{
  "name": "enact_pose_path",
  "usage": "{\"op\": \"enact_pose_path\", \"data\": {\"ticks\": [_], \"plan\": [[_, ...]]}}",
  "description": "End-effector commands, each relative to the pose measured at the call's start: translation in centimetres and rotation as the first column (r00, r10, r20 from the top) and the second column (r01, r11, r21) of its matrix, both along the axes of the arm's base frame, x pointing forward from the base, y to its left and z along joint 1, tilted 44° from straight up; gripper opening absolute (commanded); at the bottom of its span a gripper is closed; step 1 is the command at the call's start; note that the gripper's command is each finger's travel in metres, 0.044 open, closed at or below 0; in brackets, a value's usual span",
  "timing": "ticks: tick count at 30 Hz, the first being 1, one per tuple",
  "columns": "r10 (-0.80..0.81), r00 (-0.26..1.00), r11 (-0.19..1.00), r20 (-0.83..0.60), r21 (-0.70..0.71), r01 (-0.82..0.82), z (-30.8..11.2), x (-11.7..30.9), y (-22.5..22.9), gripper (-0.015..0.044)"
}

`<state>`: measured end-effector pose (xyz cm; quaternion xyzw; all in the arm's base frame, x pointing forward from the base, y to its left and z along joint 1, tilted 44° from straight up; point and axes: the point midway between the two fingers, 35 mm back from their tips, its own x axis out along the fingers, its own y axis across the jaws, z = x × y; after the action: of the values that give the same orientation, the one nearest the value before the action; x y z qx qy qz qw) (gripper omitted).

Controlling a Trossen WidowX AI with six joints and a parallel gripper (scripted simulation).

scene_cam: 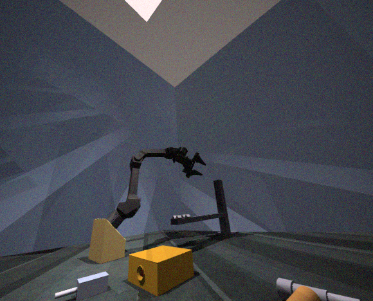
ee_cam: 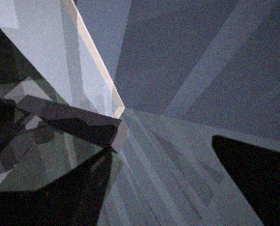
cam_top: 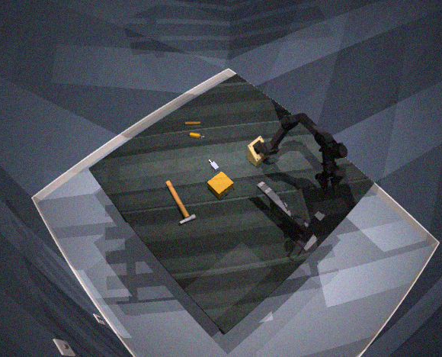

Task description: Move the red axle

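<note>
- Pincer (cam_top: 328, 188) (scene_cam: 203, 169) (ee_cam: 161, 147) is wide, nothing in it, hanging up in the air over the desk (cam_top: 206, 242) (scene_cam: 258, 255).
- Can't make out the red axle in any view, so no clue exactly where it sits. Can't pick out the beam for sure either.
- V-blocks (scene_cam: 177, 217) are near the end of a dark side bar (cam_top: 275, 197) (scene_cam: 198, 218) that joins an upright post (scene_cam: 221, 207). Can't see an axle in them.
- Orange block (cam_top: 219, 183) (scene_cam: 161, 270), with a round hole in one side, sits between the hammer (cam_top: 177, 199) (scene_cam: 301, 295) and the tan wedge (cam_top: 254, 155) (scene_cam: 105, 242).
</note>
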<state>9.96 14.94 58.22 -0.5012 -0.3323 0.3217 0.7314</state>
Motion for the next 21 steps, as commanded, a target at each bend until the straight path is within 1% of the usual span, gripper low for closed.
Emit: {"op": "enact_pose_path", "data": {"ticks": [1, 2, 7, 11, 16, 21], "plan": [[0.000, 1.000, 1.000, 0.000, 0.000, 0.000, 0.1, 0.0, -0.1, 0.0426], [0.000, 1.000, 1.000, 0.000, 0.000, 0.000, 0.2, 0.0, -0.1, 0.0440], [0.000, 1.000, 1.000, 0.002, -0.002, 0.000, 0.7, -0.1, -0.6, 0.0440], [-0.028, 1.000, 0.999, -0.009, -0.034, 0.028, -0.1, 1.0, 0.2, 0.0440], [-0.088, 0.995, 0.990, -0.053, -0.114, 0.082, -2.3, 3.8, 2.0, 0.0440], [-0.182, 0.980, 0.949, -0.082, -0.276, 0.154, -6.5, 8.7, 4.1, 0.0440]]}}
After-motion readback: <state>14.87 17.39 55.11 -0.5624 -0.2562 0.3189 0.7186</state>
